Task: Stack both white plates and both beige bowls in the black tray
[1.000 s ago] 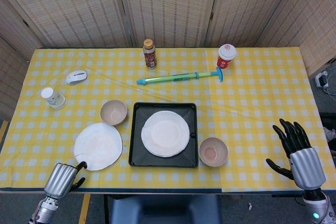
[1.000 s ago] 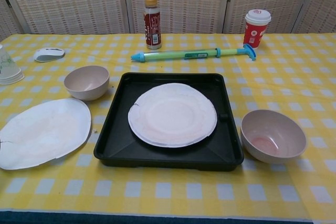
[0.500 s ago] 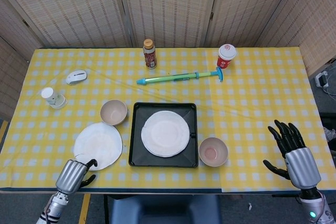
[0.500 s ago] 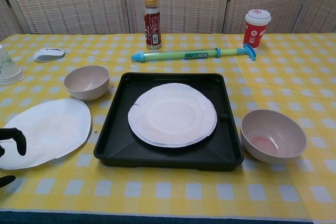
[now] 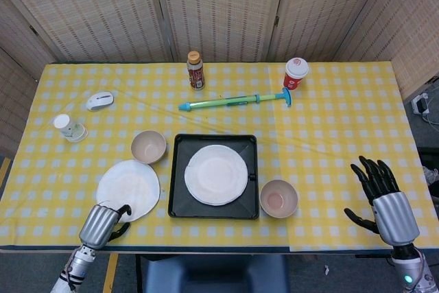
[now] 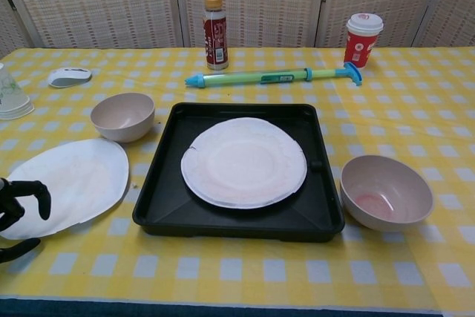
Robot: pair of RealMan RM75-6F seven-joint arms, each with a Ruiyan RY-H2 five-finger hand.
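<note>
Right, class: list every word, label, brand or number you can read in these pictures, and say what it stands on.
No text here can be read.
Bottle: red label, print too small to read.
Red cup: pale marks, blurred.
Green pump: a label strip, unreadable.
Clear cup: faint print, unreadable.
Mouse, plates, bowls and tray: no writing visible.

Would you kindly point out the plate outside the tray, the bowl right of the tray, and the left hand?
plate outside the tray (image 5: 127,189), head view, its centre.
bowl right of the tray (image 6: 386,191), chest view, inner wall.
left hand (image 5: 101,225), head view, back of the hand.
</note>
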